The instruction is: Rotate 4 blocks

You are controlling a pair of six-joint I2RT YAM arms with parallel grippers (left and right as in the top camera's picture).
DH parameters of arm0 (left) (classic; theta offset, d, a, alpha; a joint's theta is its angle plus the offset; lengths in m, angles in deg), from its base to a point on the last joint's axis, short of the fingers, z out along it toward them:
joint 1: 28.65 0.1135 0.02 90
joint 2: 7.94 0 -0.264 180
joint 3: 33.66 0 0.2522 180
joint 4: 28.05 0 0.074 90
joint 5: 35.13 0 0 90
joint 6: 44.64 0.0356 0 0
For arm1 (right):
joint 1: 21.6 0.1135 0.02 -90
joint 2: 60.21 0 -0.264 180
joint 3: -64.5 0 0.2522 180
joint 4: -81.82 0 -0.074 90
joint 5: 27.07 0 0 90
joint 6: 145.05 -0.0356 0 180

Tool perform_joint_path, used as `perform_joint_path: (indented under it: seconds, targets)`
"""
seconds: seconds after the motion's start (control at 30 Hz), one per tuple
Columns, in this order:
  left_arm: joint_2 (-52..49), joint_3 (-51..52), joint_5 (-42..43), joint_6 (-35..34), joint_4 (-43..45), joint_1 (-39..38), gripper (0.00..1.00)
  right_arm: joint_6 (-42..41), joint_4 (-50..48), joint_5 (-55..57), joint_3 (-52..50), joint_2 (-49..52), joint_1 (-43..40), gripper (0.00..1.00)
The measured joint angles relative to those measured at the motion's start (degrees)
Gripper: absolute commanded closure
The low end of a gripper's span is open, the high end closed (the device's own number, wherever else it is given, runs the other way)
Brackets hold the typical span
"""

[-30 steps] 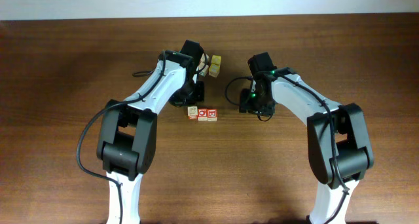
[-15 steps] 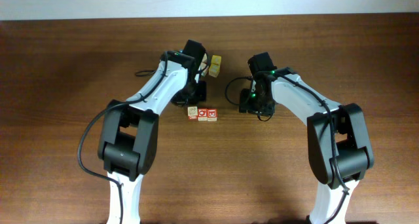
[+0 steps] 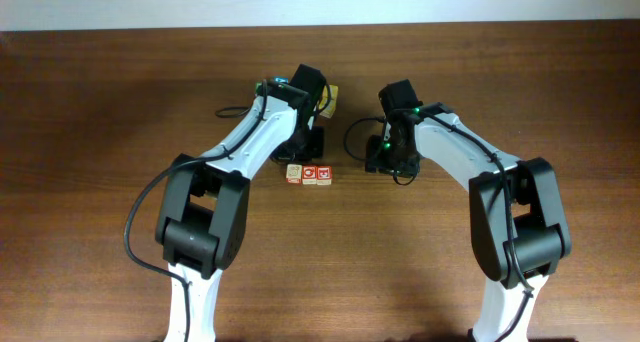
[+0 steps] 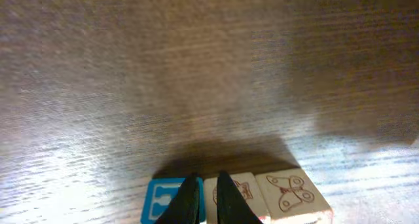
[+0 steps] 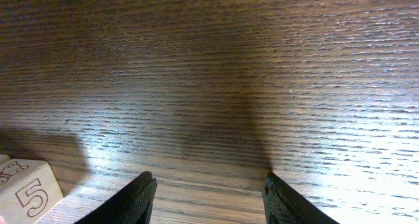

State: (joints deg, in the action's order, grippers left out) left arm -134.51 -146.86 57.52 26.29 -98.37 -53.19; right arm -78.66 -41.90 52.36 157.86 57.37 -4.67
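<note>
Three blocks stand in a row mid-table: a pale one [image 3: 293,172] and two with red-printed tops [image 3: 309,174] [image 3: 324,174]. My left gripper [image 3: 302,146] hangs just behind this row. In the left wrist view it [image 4: 207,199] is shut with nothing held, its tips over the seam between a blue-faced cube [image 4: 160,201] and a red-printed block [image 4: 247,188]; a butterfly-printed block [image 4: 291,191] sits beside these. My right gripper [image 3: 386,164] stands open to the right of the row, empty [image 5: 213,198]. A block with a red "5" [image 5: 26,192] shows at its left.
Yellow-faced cubes [image 3: 328,98] lie behind the left wrist, partly hidden by it. The brown wooden table [image 3: 480,82] stretches bare to both sides, and its far edge runs along the top of the overhead view.
The left arm's wrist has swung a little to the right, covering more of the yellow cubes. The right arm and the three-block row have not moved.
</note>
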Motion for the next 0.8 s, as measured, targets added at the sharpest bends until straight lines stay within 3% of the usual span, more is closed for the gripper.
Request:
perform_joint_path:
  seconds: [0.37, 0.8]
  targets:
    - [0.0, -3.8, -3.2, 1.2, -8.9, 4.8, 0.92, 0.0, -0.1, 0.0, 0.0, 0.0, 0.0, 0.46]
    - [0.0, -1.4, -3.1, 1.5, -6.7, 3.6, 0.93, 0.0, -0.1, 0.0, 0.0, 0.0, 0.0, 0.46]
